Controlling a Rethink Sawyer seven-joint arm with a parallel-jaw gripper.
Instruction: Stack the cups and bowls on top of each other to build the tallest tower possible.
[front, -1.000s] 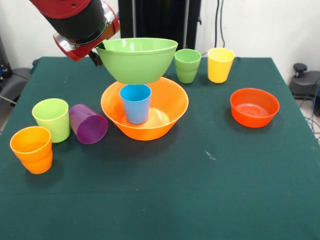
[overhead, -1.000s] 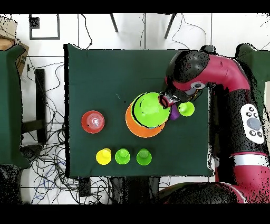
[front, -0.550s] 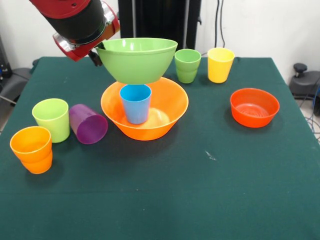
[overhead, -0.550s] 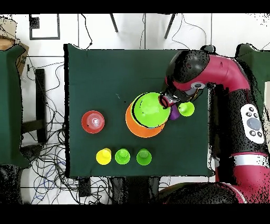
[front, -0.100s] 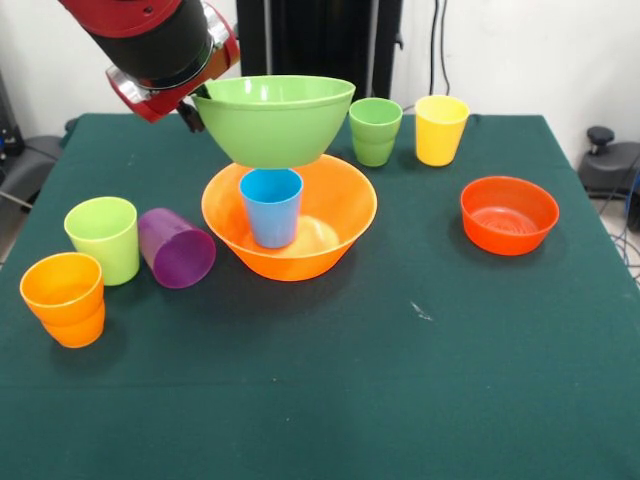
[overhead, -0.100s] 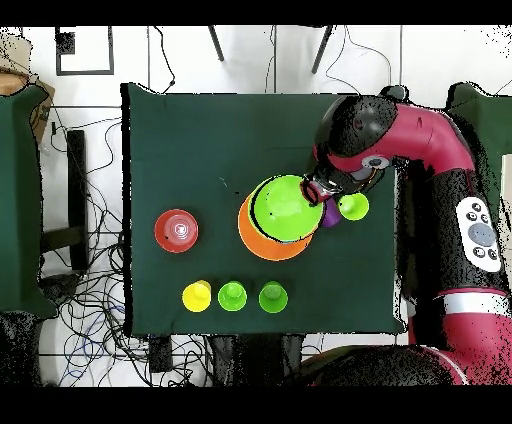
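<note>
My gripper (front, -0.100s: 196, 108) is shut on the left rim of the large lime-green bowl (front, -0.100s: 275, 120) and holds it upright. The bowl's base sits right over a blue cup (front, -0.100s: 271, 210) that stands in the large orange bowl (front, -0.100s: 345, 215); I cannot tell whether they touch. From overhead the lime-green bowl (overhead, -0.100s: 285, 208) covers most of the orange bowl (overhead, -0.100s: 252, 240), with the gripper (overhead, -0.100s: 314, 192) at its rim. A lime cup (front, -0.100s: 103, 238), a purple cup (front, -0.100s: 176, 248) on its side and an orange cup (front, -0.100s: 63, 298) sit at the left.
A darker green cup (front, -0.100s: 375, 132) and a yellow cup (front, -0.100s: 440, 130) stand at the far edge. The small red-orange bowl (front, -0.100s: 508, 215) rests at the right. The arm hangs over the table's near left part.
</note>
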